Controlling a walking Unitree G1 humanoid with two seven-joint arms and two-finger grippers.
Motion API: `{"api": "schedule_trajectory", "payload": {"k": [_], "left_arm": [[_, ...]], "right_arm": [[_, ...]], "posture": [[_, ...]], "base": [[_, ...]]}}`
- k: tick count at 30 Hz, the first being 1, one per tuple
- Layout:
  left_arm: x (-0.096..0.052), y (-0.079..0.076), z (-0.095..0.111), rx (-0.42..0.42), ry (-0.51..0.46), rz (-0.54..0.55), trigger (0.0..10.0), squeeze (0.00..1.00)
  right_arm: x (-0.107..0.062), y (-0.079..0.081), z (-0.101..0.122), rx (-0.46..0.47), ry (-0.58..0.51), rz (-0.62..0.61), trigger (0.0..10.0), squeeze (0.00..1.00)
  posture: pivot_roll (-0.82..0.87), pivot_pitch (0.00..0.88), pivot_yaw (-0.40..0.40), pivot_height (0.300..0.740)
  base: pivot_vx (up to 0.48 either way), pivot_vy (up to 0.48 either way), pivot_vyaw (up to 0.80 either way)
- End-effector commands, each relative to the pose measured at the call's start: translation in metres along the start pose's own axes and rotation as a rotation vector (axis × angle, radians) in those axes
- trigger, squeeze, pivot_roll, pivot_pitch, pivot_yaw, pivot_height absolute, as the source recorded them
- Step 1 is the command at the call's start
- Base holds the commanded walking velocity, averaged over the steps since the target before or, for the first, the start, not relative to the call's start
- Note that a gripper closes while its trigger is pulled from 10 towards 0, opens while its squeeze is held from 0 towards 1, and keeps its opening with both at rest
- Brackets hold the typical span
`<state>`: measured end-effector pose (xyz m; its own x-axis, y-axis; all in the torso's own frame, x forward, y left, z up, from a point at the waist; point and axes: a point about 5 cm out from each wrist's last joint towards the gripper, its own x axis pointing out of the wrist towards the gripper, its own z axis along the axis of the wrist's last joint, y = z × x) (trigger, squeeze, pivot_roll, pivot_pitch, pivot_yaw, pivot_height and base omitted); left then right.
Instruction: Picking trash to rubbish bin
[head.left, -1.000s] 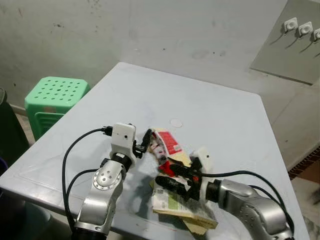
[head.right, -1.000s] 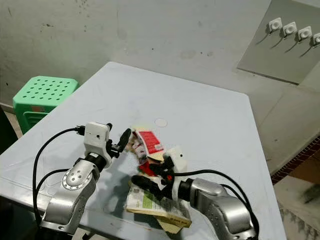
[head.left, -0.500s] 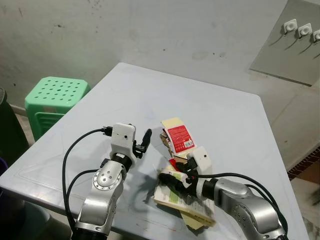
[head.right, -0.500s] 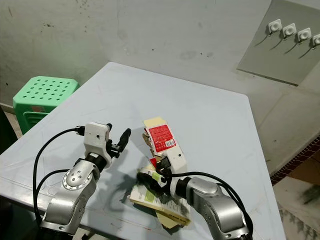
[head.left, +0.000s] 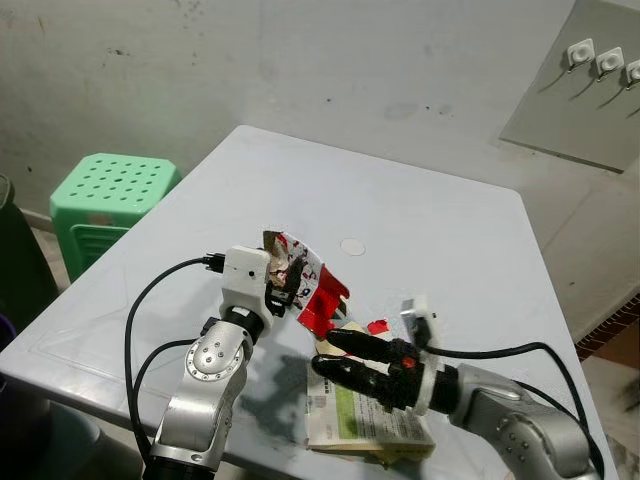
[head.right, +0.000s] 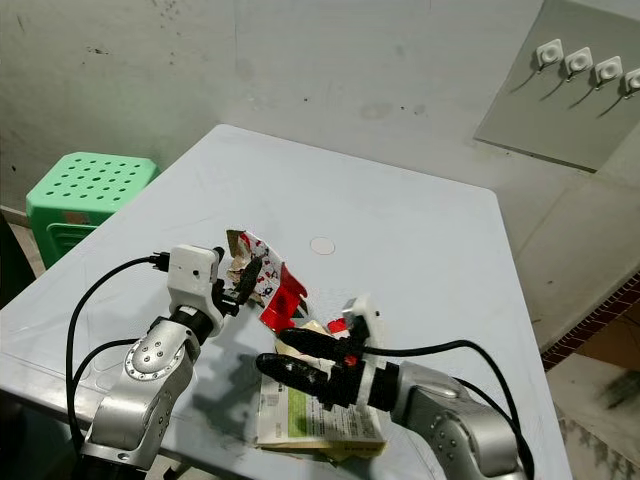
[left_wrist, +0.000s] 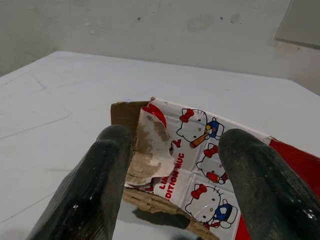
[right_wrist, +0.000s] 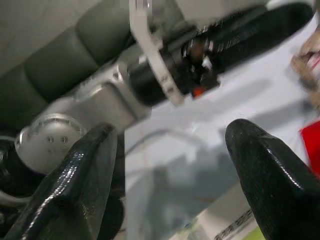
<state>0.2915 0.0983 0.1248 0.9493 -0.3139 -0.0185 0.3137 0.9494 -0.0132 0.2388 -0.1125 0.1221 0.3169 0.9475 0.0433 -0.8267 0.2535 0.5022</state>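
Torn red carton (head.left: 300, 283) now swung over to left gripper (head.left: 283, 291), jaws apart around it, handover pending. Right gripper (head.left: 345, 357) let go, jaws apart above green packet (head.left: 360, 420) on counter (head.left: 440, 240).

left hand (left_wrist: 172, 185) fingers spread wide, torn cartoon-print carton (left_wrist: 200, 150) between them, above white tabletop (left_wrist: 60, 95).

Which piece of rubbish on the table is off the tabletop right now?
The red-and-white cartoon wrapper, raised by the left gripper. The green-and-white paper packet lies flat under the right gripper, whose fingers are open.
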Motion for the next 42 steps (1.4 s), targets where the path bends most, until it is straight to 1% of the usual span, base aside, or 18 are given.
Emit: {"api": "schedule_trajectory", "payload": {"k": [1,5,7,10,11,12,13,18,21,26,27,30,32,34,36,39,40,42], "left_arm": [[0.004,-0.006,0.002,0.002,-0.004,-0.02,10.0,0.0],[0.004,-0.006,0.001,0.004,-0.005,-0.023,10.0,0.0],[0.005,-0.006,0.002,0.007,-0.008,-0.026,10.0,0.0],[0.005,-0.006,0.002,0.008,-0.009,-0.026,10.0,0.0],[0.005,-0.006,0.003,0.009,-0.009,-0.025,10.0,0.0],[0.005,-0.005,0.003,0.008,-0.01,-0.024,10.0,0.0],[0.006,-0.005,0.003,0.009,-0.011,-0.021,10.0,0.0],[0.006,-0.004,0.004,0.008,-0.012,-0.016,10.0,0.0],[0.006,-0.004,0.004,0.006,-0.012,-0.014,10.0,0.0],[0.007,-0.004,0.004,0.004,-0.014,-0.011,10.0,0.0],[0.007,-0.004,0.004,0.004,-0.015,-0.01,10.0,0.0],[0.007,-0.003,0.005,0.003,-0.016,-0.008,10.0,0.0],[0.007,-0.003,0.004,0.002,-0.016,-0.007,10.0,0.0],[0.007,-0.003,0.004,0.002,-0.015,-0.006,10.0,0.0],[0.007,-0.003,0.005,0.002,-0.015,-0.005,10.0,0.0],[0.007,-0.003,0.005,0.001,-0.016,-0.005,10.0,0.0],[0.007,-0.003,0.005,0.002,-0.016,-0.004,10.0,0.0],[0.006,-0.003,0.005,0.002,-0.016,-0.004,10.0,0.0]], "right_arm": [[-0.003,-0.002,0.012,-0.007,-0.047,-0.005,10.0,0.0],[-0.002,-0.007,0.017,-0.018,-0.083,-0.032,10.0,0.0],[-0.001,-0.013,0.021,-0.006,-0.107,-0.077,10.0,0.0],[0.0,-0.016,0.022,-0.017,-0.12,-0.094,10.0,0.0],[-0.001,-0.016,0.023,0.008,-0.136,-0.085,10.0,0.6],[-0.001,-0.017,0.024,0.026,-0.146,-0.087,10.0,1.0],[-0.002,-0.018,0.025,0.068,-0.168,-0.072,10.0,1.0],[-0.004,-0.024,0.035,0.041,-0.225,-0.109,10.0,1.0],[-0.005,-0.028,0.036,0.016,-0.21,-0.147,10.0,1.0],[-0.004,-0.032,0.037,0.004,-0.21,-0.176,10.0,1.0],[-0.003,-0.034,0.037,-0.019,-0.2,-0.205,10.0,1.0],[0.0,-0.042,0.035,-0.049,-0.182,-0.297,10.0,1.0],[0.002,-0.044,0.035,-0.074,-0.175,-0.325,10.0,1.0],[0.004,-0.049,0.035,-0.093,-0.17,-0.393,10.0,1.0],[0.005,-0.053,0.034,-0.136,-0.153,-0.452,10.0,1.0],[0.007,-0.057,0.033,-0.143,-0.134,-0.488,10.0,1.0],[0.009,-0.06,0.03,-0.169,-0.114,-0.525,10.0,1.0],[0.01,-0.062,0.028,-0.182,-0.099,-0.553,10.0,1.0]], "posture": [[-0.03,0.0,-0.12,0.74],[-0.03,0.0,-0.116,0.74],[-0.02,0.0,-0.115,0.74],[-0.02,0.0,-0.116,0.74],[-0.02,0.0,-0.116,0.74],[-0.02,0.0,-0.116,0.74],[-0.02,0.0,-0.117,0.74],[-0.02,0.0,-0.119,0.74],[-0.02,0.0,-0.12,0.74],[-0.02,0.0,-0.122,0.74],[-0.02,0.0,-0.122,0.74],[-0.02,0.0,-0.121,0.74],[-0.02,0.0,-0.122,0.74],[-0.02,0.0,-0.122,0.74],[-0.02,0.0,-0.12,0.74],[-0.02,0.0,-0.12,0.74],[-0.02,0.0,-0.12,0.74],[-0.02,0.0,-0.118,0.74]], "base": [[0.0,0.0,0.0],[0.0,0.0,0.0],[0.0,0.0,0.0],[0.0,0.0,0.0],[0.0,0.0,0.0],[0.0,0.0,0.0],[0.0,0.0,0.0],[0.0,0.0,0.0],[0.0,0.0,0.0],[0.0,0.0,0.0],[0.0,0.0,0.0],[0.0,0.0,0.0],[0.0,0.0,0.0],[0.0,0.0,0.0],[0.0,0.0,0.0],[0.0,0.0,0.0],[0.0,0.0,0.0],[0.0,0.0,0.0]]}}
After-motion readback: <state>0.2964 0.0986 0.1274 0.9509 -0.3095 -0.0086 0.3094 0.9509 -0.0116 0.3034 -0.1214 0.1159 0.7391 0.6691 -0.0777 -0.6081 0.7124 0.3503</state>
